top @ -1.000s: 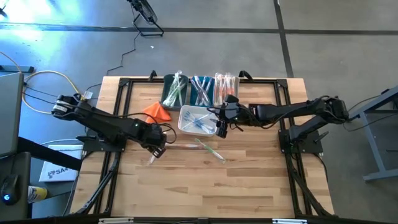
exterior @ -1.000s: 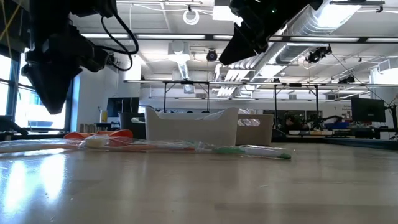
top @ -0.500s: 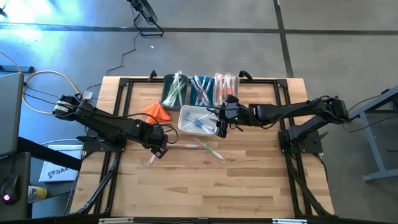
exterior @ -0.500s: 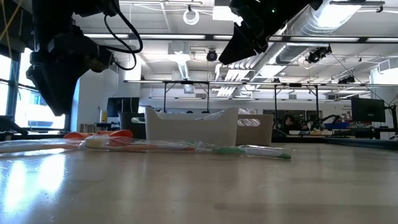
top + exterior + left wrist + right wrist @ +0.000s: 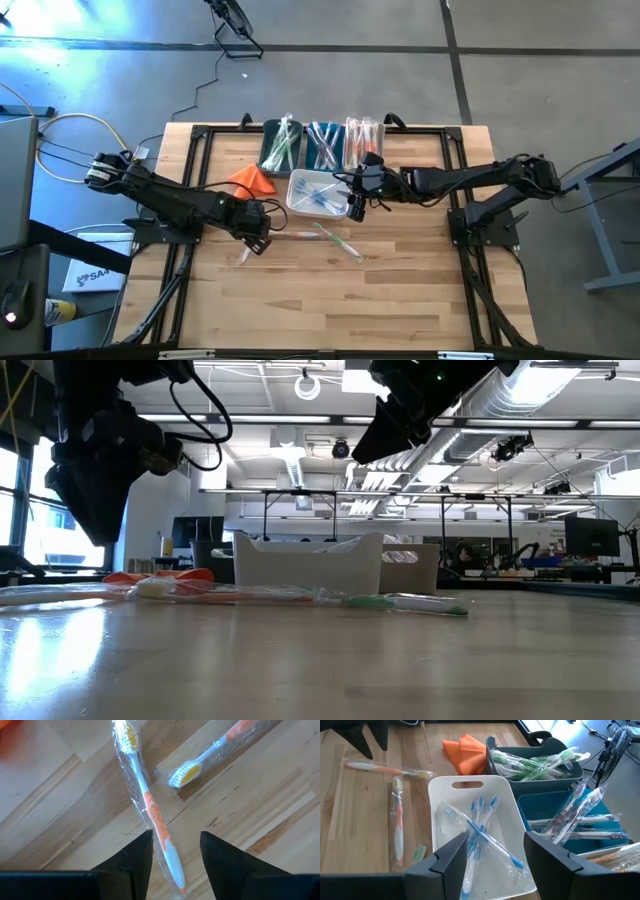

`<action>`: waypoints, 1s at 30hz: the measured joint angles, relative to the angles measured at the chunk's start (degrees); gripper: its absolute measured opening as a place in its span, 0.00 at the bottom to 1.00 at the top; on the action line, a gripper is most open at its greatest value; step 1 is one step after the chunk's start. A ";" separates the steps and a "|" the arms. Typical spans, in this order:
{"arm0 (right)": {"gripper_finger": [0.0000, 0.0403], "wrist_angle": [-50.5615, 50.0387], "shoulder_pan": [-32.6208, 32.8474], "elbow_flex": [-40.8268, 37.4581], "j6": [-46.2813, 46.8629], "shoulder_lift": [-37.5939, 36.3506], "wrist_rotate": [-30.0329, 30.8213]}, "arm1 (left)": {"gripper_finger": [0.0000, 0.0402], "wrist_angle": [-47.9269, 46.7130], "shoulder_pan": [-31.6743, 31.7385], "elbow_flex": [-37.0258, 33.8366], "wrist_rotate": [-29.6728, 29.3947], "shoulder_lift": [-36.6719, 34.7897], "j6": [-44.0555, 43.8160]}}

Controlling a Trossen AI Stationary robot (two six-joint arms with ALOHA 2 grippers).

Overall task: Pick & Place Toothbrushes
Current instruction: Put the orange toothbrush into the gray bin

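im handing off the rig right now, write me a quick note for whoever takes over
Left tool: open, empty, poised over an orange-handled toothbrush on the table; a second orange one lies beside it.
Right tool: open, empty, above the white bin, which holds blue toothbrushes.
Sorted so far: green brushes in the dark bin, blue in the white bin, purple in the blue bin, orange/pink in the bin beside it.
Left: the two orange brushes and a green one loose on the table.
An orange cloth lies near the bins.
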 joint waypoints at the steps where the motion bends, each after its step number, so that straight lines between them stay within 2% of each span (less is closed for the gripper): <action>1: 0.47 0.00 0.00 0.00 0.00 0.00 0.00 | 0.40 0.01 0.00 0.00 0.00 0.00 -0.09; 30: 0.47 0.00 0.00 0.00 0.04 0.00 0.00 | 0.40 0.06 -0.02 -0.07 0.00 0.00 -1.64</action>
